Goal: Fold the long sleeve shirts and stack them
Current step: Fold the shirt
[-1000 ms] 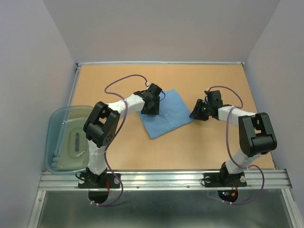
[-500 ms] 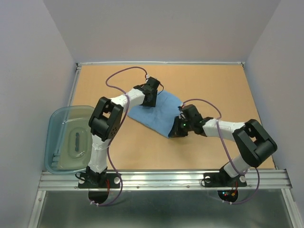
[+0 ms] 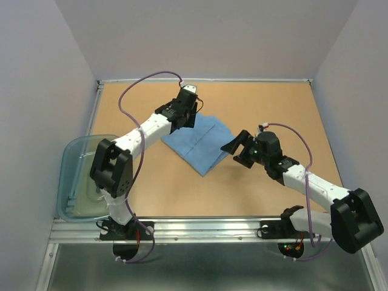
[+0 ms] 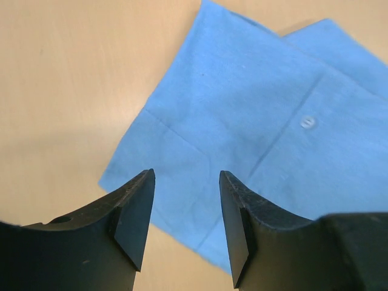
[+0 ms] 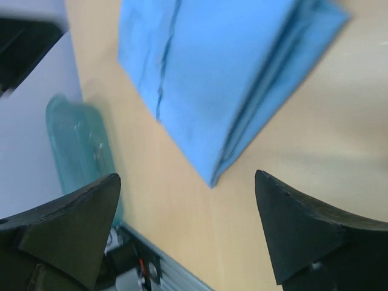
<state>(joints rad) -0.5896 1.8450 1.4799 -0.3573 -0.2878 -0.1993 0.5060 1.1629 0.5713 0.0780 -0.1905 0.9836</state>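
Right gripper (image 3: 237, 151): jaws spread wide with nothing between them, hanging just off the shirt's right side.
Right gripper, from its own camera (image 5: 188, 230): the folded edge and near corner of the shirt lie straight ahead between the fingers, untouched.
Left gripper (image 3: 187, 115): jaws partly open and holding nothing, poised over the far-left edge of the shirt.
Left gripper, from its own camera (image 4: 187, 206): one corner of the cloth sits just beyond the fingertips, with a button further on.
Shirt (image 3: 200, 142) (image 4: 254, 121) (image 5: 218, 73): one light blue shirt, already folded to a flat, nearly square packet. It sits mid-table (image 3: 273, 103), set cornerwise with a corner pointing at the arms.
Lie of the shirt: it sits between the two grippers, the left at its far side and the right at its near-right side. I would call both equally close.
Long axis: too close to square to call.
Tub (image 3: 73, 176) (image 5: 79, 145): clear bluish, at the table's left edge, well apart from the shirt.
Likely next step: folding or straightening the packet further in place, by my reckoning.
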